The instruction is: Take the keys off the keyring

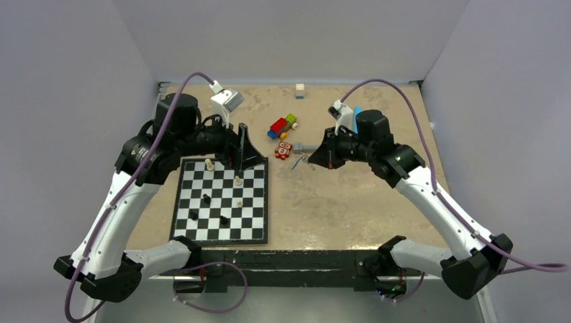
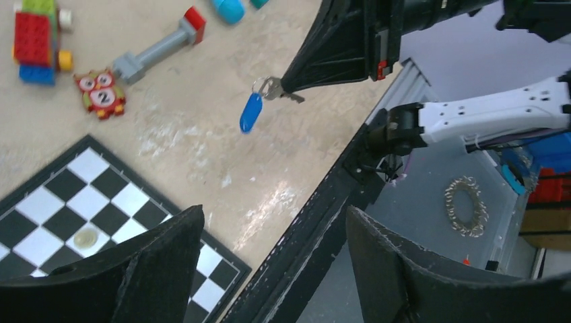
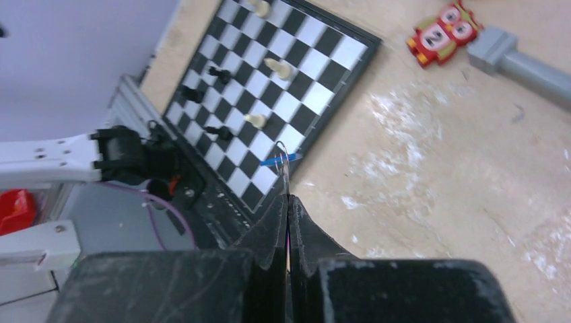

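Observation:
My right gripper (image 1: 311, 160) is shut on the thin silvery keys (image 2: 275, 88) and holds them above the sandy table. The metal ring (image 2: 258, 85) sticks out past the fingertips, and the blue plastic tag (image 2: 250, 112) of the keyring hangs down from it. In the right wrist view the shut fingers (image 3: 277, 212) pinch the keys (image 3: 287, 168) edge-on, with the blue tag (image 3: 272, 162) a thin sliver. My left gripper (image 2: 273, 210) is open and empty, hovering over the far right corner of the chessboard (image 1: 254, 176), left of the keyring.
The chessboard (image 2: 40, 222) carries several pieces. An owl tile (image 1: 283, 151), a grey bar with a red end (image 1: 306, 147) and a Lego car (image 1: 283, 126) lie behind the keyring. A small cube (image 1: 300, 91) sits at the far edge. A light-blue cylinder (image 2: 229, 8) lies near the bar.

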